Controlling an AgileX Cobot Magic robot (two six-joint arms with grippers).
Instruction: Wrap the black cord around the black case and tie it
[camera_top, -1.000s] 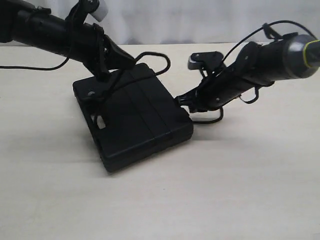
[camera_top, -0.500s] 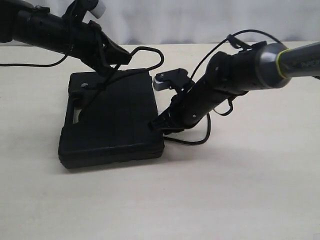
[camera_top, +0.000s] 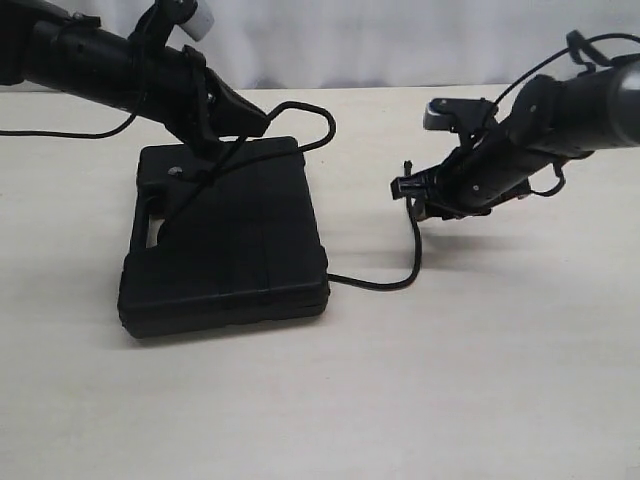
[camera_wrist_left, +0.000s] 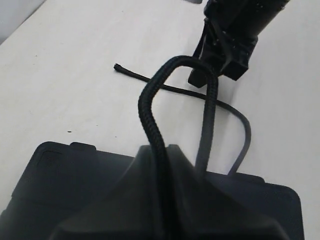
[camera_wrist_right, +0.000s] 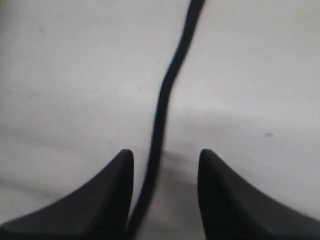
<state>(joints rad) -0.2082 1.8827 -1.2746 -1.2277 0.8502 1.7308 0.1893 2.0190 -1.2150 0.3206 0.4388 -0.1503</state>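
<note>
Right hand (camera_top: 408, 188) stood with its fingers (camera_wrist_right: 112, 185) partly apart. The thin, matte black braided cord (camera_wrist_right: 161, 112) ran beneath the gap between them. Nothing was pinched, and the cord merely rested on the desk. The left hand (camera_top: 245, 125) was closed tight on another stretch of the same cord, and in the exterior view a loop arched out past its tips toward 2 o'clock.

The flat rectangular black plastic case (camera_top: 230, 240) lay flat on the pale desk (camera_top: 480, 380), at about 9 o'clock from the middle of the exterior view, partly under the left hand. One strand crossed its lid on a slant, from the left hand toward the handle cutout (camera_top: 150, 232). The cord came out again at the case's 4 o'clock corner, bent across the desk, and ran on beneath the right hand. That hand hung at 3 o'clock from the case, well apart from it.

By my judgement the wrap was loose and no tie had been made. With the fingers parted, the free end lay loose on the desk, and the slack run on the desk would let the strand slide off the case's corner. A hard pull by the closed left hand might also tilt or drag the case, undoing what wrap there was.
</note>
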